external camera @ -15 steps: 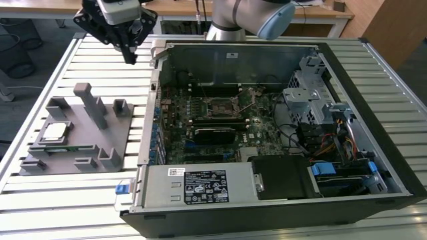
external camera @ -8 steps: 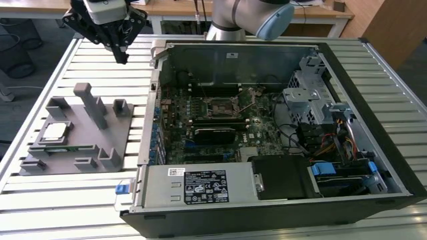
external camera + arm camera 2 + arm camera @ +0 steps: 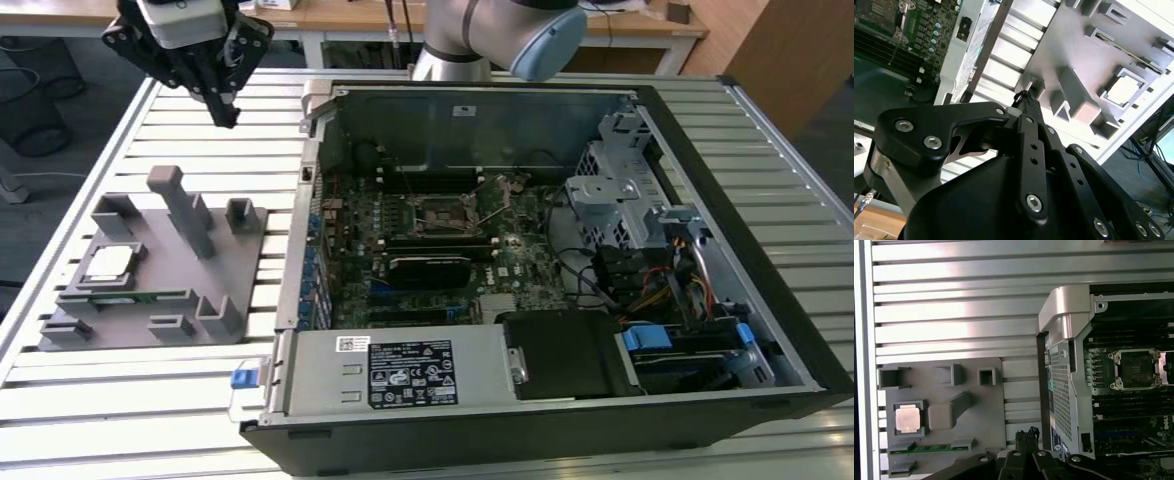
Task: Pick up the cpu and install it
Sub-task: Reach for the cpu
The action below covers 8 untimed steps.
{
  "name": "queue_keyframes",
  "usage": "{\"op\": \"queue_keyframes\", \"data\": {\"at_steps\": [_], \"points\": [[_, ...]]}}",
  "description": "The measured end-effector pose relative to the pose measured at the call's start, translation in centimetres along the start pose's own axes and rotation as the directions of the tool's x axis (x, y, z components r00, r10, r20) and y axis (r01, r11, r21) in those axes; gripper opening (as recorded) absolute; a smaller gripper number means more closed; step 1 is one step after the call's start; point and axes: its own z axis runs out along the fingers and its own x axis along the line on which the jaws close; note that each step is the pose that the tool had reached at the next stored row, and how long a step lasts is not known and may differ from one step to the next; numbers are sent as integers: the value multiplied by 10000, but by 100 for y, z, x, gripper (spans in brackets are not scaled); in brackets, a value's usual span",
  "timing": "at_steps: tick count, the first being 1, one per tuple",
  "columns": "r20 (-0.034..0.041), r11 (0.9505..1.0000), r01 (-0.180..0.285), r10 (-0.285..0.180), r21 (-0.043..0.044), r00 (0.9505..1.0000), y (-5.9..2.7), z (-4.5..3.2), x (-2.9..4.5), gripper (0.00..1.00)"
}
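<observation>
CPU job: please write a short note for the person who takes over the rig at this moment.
Gripper: shut, holding nothing, up above the table, apart from the holder.
Cpu: lies in its pocket on the grey holder, untouched.
Socket: inside the case, no cpu in it.
Done: nothing.
Left: the pick and the install.

We see open air over the cpu (image 3: 112, 262) — tall gray post (image 3: 180, 205) close beside it, w/ the pc case wall (image 3: 294, 280) well apart.
</observation>
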Motion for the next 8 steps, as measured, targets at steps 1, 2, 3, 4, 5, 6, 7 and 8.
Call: {"op": "queue_keyframes", "data": {"at_steps": [1,2,3,4,5,6,7,8], "points": [[0,10000,1,-1,0,10000,-1,0,23,11],[0,10000,1,-1,0,10000,-3,1,47,11],[0,10000,1,-1,0,10000,-4,1,70,11],[0,10000,2,-2,0,10000,-5,2,94,11],[0,10000,2,-2,0,10000,-7,3,119,11],[-1,10000,1,-1,1,10000,-9,4,146,11],[-1,10000,1,-1,1,10000,-11,6,173,11],[0,10000,0,0,0,10000,-13,7,200,11]]}}
